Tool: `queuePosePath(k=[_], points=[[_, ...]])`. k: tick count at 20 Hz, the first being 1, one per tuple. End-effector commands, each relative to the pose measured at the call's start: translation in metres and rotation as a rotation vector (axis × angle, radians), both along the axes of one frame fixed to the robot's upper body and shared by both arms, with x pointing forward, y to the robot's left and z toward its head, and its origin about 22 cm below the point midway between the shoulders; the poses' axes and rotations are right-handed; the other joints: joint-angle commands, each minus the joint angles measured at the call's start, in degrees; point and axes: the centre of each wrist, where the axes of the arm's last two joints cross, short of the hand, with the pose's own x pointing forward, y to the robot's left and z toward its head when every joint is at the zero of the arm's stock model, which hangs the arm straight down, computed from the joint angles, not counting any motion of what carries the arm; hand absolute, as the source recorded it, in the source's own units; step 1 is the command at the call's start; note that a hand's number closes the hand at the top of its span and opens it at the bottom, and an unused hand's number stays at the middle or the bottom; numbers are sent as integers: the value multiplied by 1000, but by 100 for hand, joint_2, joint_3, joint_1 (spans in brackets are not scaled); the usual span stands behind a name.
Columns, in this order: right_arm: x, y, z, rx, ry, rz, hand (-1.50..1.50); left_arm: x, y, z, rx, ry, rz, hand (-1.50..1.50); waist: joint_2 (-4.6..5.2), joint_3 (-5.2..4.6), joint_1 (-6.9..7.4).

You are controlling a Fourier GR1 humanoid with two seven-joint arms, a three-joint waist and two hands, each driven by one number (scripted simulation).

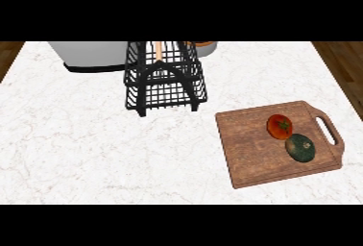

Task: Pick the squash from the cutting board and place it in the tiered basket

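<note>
A dark green round squash (300,147) lies on the wooden cutting board (248,149) at the right of the counter. Touching it on its far side is a red-orange tomato-like fruit (279,126) with a green stem. The black wire tiered basket (164,77) stands at the back centre, left of and beyond the board. Neither hand shows in the head view.
A grey appliance or container with a black base (92,56) stands behind the basket at the back left. An orange object (203,43) peeks out behind the basket's right top. The board's handle (330,129) points to the right. White marble counter (92,144) spreads to the left.
</note>
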Motion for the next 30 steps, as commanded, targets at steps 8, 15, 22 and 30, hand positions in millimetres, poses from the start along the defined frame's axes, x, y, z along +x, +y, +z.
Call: queuePosePath(k=[8,15,22,30], points=[[-3,19,-1,-215,66,-53,-150,96,13,22,121,-497,-98,0,28,38,51],[-6,37,-9,-370,149,-71,-150,97,7,22,110,-524,-116,0,52,33,155],[-12,56,-31,-390,223,-79,-150,106,15,24,111,-534,-128,0,64,47,146],[-10,74,-36,-466,297,-83,-150,106,13,21,100,-542,-130,0,63,39,252]])
